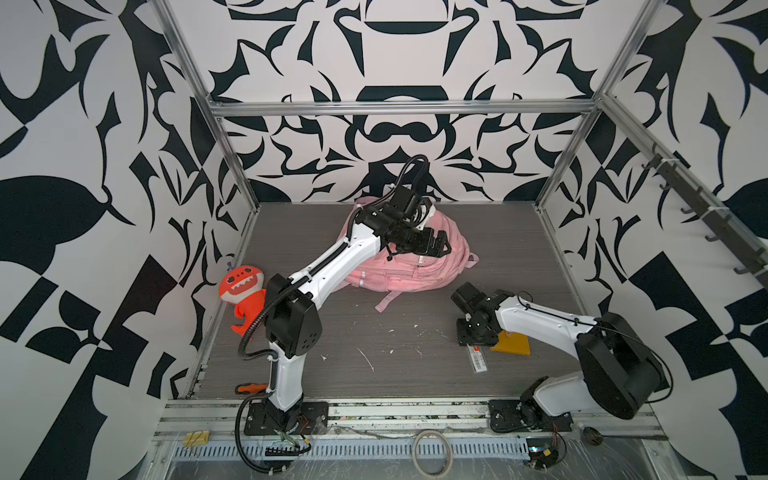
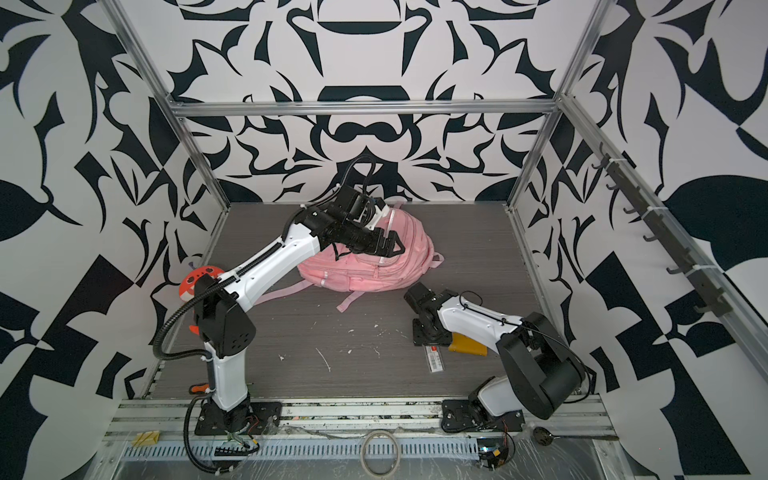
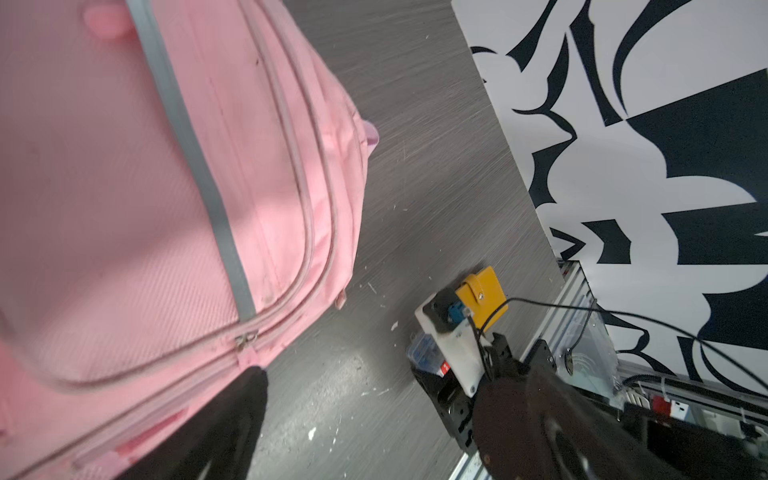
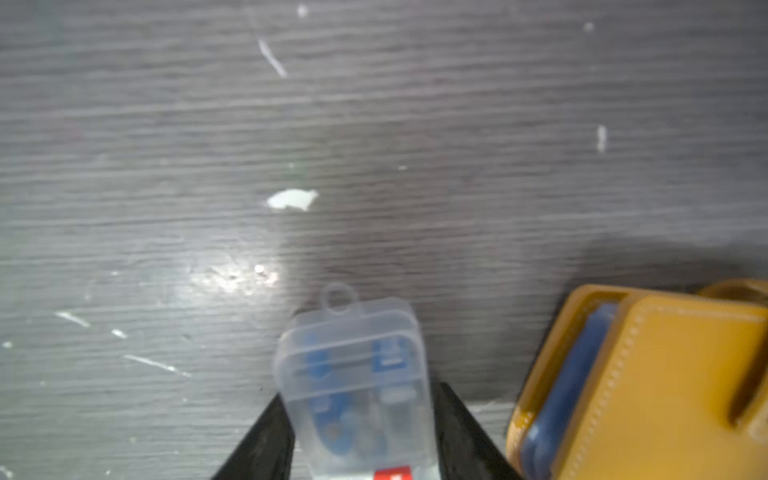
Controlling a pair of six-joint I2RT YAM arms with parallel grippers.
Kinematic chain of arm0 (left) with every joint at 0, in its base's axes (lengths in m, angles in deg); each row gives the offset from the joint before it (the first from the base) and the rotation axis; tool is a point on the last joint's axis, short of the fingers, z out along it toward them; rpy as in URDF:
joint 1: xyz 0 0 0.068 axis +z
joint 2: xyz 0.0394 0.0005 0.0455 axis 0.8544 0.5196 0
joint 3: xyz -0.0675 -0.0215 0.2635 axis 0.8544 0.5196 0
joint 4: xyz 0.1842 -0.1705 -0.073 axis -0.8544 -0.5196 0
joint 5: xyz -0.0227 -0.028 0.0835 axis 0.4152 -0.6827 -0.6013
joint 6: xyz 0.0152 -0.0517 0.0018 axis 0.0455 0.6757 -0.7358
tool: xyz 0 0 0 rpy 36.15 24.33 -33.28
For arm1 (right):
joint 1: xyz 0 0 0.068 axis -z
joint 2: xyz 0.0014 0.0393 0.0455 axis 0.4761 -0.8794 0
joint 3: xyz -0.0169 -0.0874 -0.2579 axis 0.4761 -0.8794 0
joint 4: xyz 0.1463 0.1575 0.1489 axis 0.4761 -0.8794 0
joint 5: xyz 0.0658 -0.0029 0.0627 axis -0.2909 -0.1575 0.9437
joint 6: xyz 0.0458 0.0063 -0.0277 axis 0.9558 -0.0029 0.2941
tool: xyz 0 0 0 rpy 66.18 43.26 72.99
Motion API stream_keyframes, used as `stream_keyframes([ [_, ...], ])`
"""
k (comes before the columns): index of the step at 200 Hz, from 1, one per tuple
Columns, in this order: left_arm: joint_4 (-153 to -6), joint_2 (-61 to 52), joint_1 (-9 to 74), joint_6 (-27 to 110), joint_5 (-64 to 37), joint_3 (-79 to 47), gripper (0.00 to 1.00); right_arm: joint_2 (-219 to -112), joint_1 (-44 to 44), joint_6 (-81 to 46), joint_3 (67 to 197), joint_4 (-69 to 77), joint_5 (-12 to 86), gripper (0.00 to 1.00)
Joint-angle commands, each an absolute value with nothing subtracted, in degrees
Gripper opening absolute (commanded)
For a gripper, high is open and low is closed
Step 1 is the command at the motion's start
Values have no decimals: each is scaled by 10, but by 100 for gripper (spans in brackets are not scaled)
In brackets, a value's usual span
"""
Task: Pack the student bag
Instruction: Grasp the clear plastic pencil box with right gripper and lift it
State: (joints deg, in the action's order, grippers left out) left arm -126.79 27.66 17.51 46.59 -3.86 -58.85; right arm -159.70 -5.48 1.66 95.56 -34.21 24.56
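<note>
the large soft pink fabric student bag lies slumped at the back middle of the dark grey wood-grain counter, front pockets up and straps trailing toward the near side; the left claw hangs just over its upper face, jaws spread wide with nothing between them; i'd guess it is poised to work a zip or pin the cloth, since the zip lines in the left wrist view look drawn shut and nothing goes in until one opens; at the right front, the right claw points straight down on a small clear plastic case with blue bits inside and a red label, lying flat on the counter; its black fingers sit against both long sides, so it reads as clamped on the case, which is not yet lifted; a mustard-yellow stitched leather wallet lies just beside the case, near enough for a finger to nudge it; an orange-red toothy plush toy sits at the counter's left edge by the wall; bare counter runs between case and bag, so the carry looks open, though the left arm lies across the bag's top and the back wall is close behind.
</note>
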Motion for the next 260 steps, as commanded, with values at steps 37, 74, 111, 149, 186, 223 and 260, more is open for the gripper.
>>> stream_keyframes([
  [37, -1347, 422, 209, 446, -22, -727, 91, -1564, -57, 30, 915, -343, 219, 34],
  [74, -1326, 457, 222, 448, -33, -740, 70, -1509, -57, 26, 894, -334, 226, 22],
  [111, -1286, 469, 222, 438, -61, -728, 75, -1431, -57, 15, 885, -329, 218, 11],
  [149, -1244, 519, 228, 440, -4, -755, 74, -1371, -58, -1, 915, -347, 217, 2],
  [186, -1177, 526, 228, 466, 41, -728, 37, -1336, -57, -27, 982, -377, 195, 0],
  [223, -1112, 473, 230, 475, 89, -669, 7, -1348, -44, -77, 1069, -394, 174, 0],
  [260, -1060, 406, 244, 503, 183, -639, 0, -1364, 23, -104, 1135, -391, 201, 0],
])
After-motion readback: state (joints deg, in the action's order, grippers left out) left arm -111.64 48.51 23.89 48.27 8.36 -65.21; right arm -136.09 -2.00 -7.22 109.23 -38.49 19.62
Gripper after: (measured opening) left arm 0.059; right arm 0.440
